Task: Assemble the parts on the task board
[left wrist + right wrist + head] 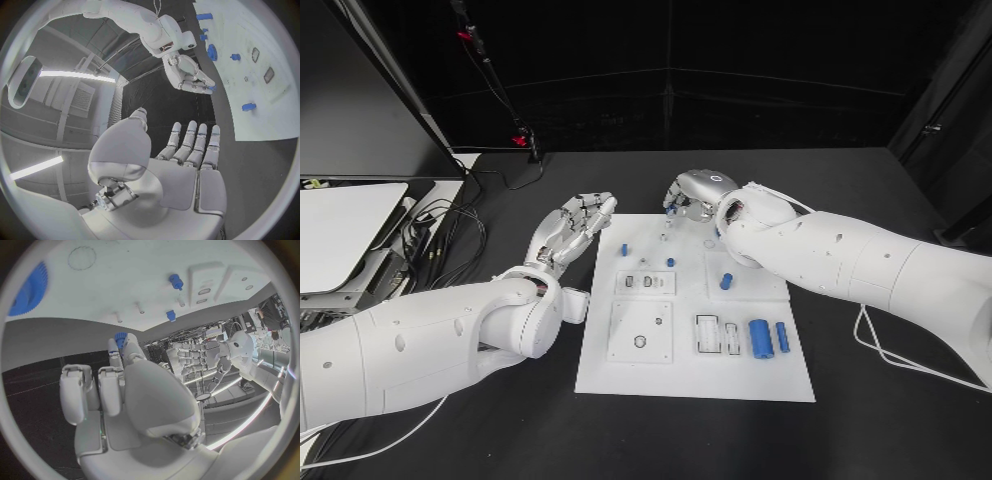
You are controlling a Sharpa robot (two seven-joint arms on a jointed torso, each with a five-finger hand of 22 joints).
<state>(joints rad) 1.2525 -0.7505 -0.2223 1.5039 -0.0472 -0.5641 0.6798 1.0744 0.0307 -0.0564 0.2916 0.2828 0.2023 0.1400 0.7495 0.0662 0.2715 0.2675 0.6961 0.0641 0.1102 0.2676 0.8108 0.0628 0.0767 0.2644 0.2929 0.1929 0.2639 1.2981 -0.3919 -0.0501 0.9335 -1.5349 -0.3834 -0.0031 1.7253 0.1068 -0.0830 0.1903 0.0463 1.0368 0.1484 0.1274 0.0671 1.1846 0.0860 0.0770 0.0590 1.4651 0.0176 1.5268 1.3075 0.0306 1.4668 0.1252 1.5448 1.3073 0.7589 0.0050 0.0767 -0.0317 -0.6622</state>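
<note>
A small blue part (pixel 120 338) sits pinched at the fingertips of the right hand (pixel 700 193), which hovers over the far edge of the white task board (pixel 620 370). Its other fingers are curled beside the pinching ones. Just ahead of those fingertips, on the board, stand two bare white pegs (pixel 139 307) and a blue peg (pixel 170 315); farther on is another blue piece (pixel 175 281), and off to one side a blue gear (pixel 28 292). The left hand (pixel 574 228) lies flat and empty beside the board's left edge, fingers straight and slightly apart, above the black counter (pixel 877 420). A large blue cylinder (pixel 760 338) and a slimmer blue piece (pixel 782 337) rest on the board well back from both hands, toward the robot.
</note>
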